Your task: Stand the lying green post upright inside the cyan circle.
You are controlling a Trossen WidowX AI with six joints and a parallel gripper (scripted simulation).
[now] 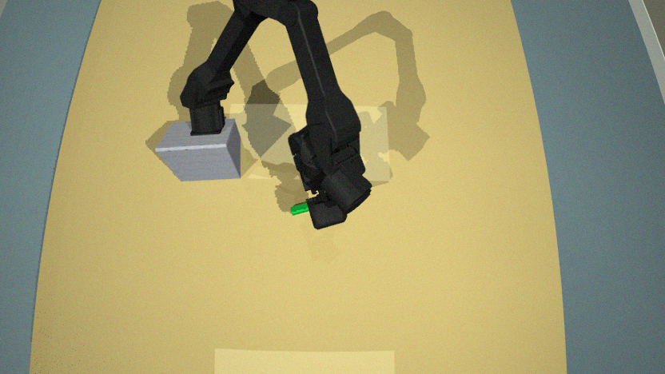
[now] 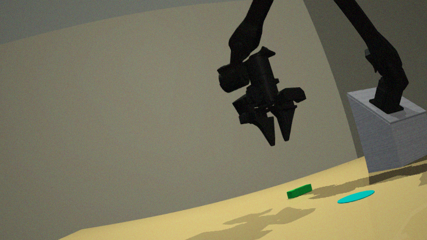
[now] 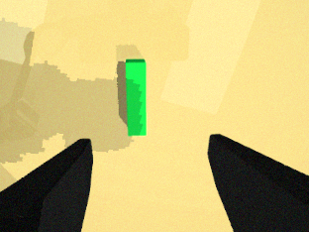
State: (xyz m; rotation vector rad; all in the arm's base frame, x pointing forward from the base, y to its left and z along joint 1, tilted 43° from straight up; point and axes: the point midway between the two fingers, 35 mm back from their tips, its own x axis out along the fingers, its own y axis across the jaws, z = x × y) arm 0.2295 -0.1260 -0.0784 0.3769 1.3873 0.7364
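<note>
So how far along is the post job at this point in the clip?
Early stage. Done: the black parallel-jaw gripper is positioned high above the small green rectangular post, fingers partly open and holding nothing. In hand: lining up, with the post lengthwise between the fingers in the wrist view. Left: descend, grasp, stand it upright in the flat cyan circle, release, withdraw.

Tan worktop (image 1: 139, 279) with paler rectangular patches, one at its near edge (image 1: 304, 361); blue-grey floor (image 1: 614, 208) on both sides. Plain grey-olive wall (image 2: 119, 104) behind. Hard-edged shadows fall across the worktop.
</note>
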